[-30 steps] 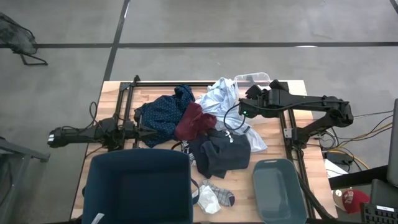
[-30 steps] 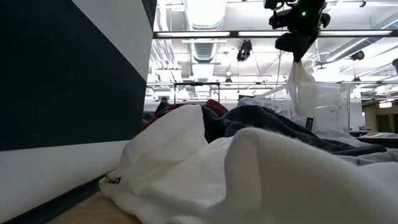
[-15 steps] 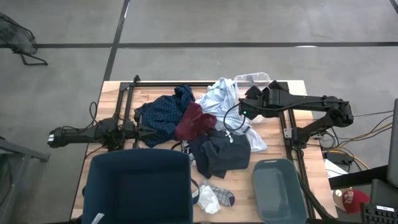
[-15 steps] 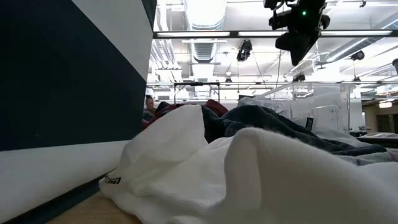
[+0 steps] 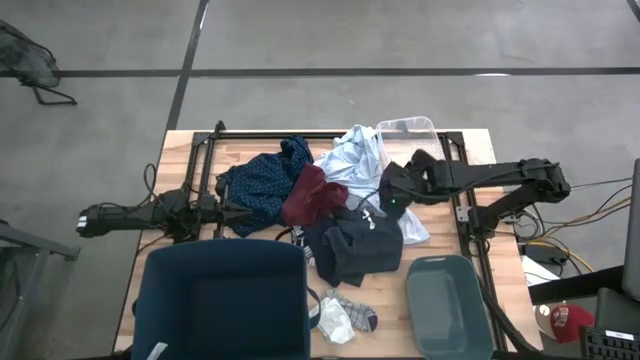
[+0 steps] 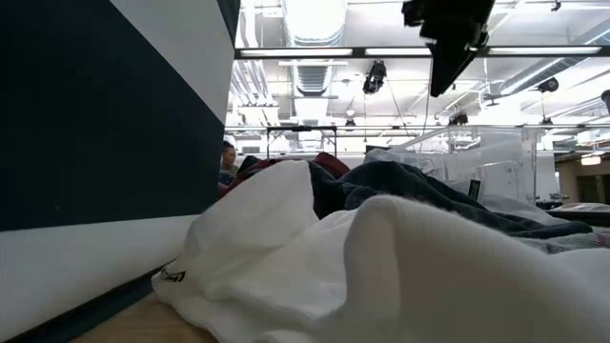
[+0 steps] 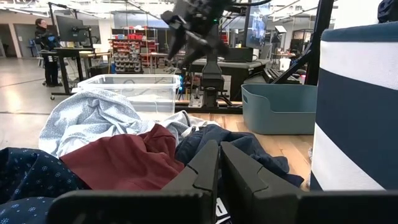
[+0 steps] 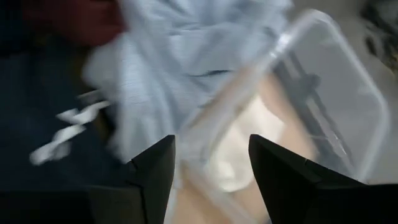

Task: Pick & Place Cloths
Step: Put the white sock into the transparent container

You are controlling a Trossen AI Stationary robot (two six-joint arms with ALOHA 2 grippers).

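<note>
While the right hand (image 5: 392, 192) hangs over the pile's right side, its fingers (image 8: 152, 168) stand apart with nothing between them; wrist view looks down on the pale blue-white shirt (image 8: 180, 56) and the clear plastic tub (image 8: 323, 99). Left hand (image 7: 219, 163) is pinched closed, empty, parked raised at the table's (image 5: 180, 160) left, aimed at the heap.

Cloths sit mid-table: navy dotted shirt (image 5: 262, 182), maroon piece (image 5: 312, 195), pale shirt by the tub, black printed garment (image 5: 355, 245), socks (image 5: 345, 315) near the front edge beside the dark blue bin (image 5: 220, 300). Teal tray (image 5: 445, 305) front right.

Handling, my read: all soft, light, no rigid edge. They'll drape and drag neighbours. Grab a raised fold or bunched ridge, pinch deep, lift high to clear the pile.

Versus a second ago: white cloth dangled from the right hand in the low view, now gone. Hand has since opened and swung left toward the pile.
</note>
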